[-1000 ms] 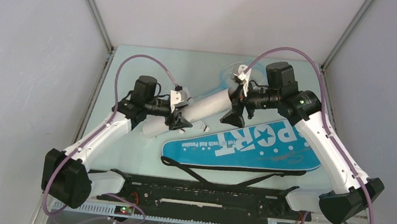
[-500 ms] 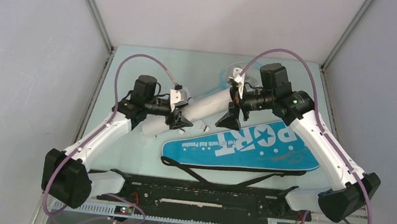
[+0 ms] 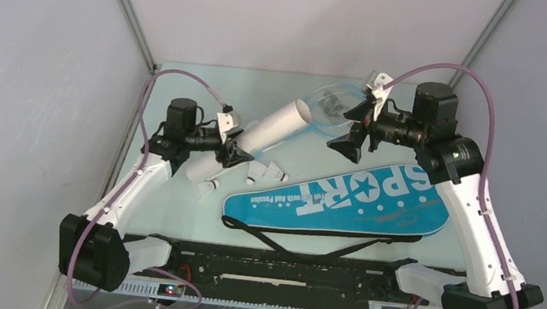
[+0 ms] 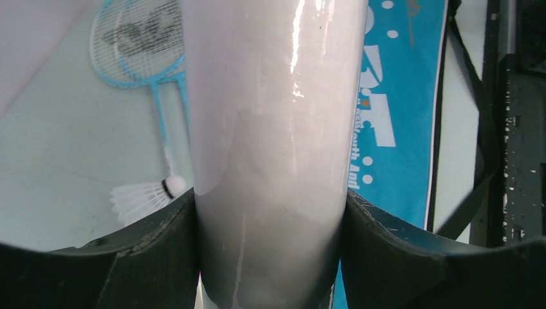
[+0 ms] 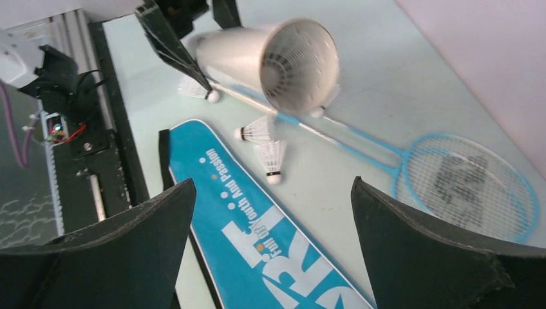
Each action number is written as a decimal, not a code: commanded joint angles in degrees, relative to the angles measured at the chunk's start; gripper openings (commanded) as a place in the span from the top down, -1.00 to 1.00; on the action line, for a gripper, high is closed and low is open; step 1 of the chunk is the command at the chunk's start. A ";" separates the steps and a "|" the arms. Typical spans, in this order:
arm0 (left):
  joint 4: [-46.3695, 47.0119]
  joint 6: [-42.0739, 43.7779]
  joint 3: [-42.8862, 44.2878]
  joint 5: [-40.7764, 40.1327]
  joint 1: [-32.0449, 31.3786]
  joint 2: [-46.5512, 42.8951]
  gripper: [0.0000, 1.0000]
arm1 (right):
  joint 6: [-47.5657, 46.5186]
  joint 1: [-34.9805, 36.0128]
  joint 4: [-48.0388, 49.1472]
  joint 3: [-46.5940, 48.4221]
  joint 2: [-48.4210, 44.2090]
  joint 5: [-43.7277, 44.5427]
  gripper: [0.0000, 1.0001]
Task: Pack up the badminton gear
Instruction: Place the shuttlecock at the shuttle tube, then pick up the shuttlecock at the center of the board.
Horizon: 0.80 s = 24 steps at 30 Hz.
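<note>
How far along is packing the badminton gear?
Done: one shuttlecock seems to sit inside the tube. In hand: the left gripper holds the tube; the right gripper is open and empty. Left: three loose shuttlecocks and the rackets lie outside the bag.

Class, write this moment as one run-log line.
left fingers: shut on white tube | right fingers: open, empty | shuttlecocks: loose on table | bag: flat

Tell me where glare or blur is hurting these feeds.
Left wrist: a glare streak runs down the white tube, which blocks most of the view. Right wrist: slightly soft, but the tube's mouth is readable. Top external: evenly lit and sharp, bag lettering legible.
</note>
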 commanded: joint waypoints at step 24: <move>2.50 -20.44 6.59 -22.50 17.37 -7.56 0.80 | 2.91 20.10 14.79 -1.04 34.49 14.24 -0.66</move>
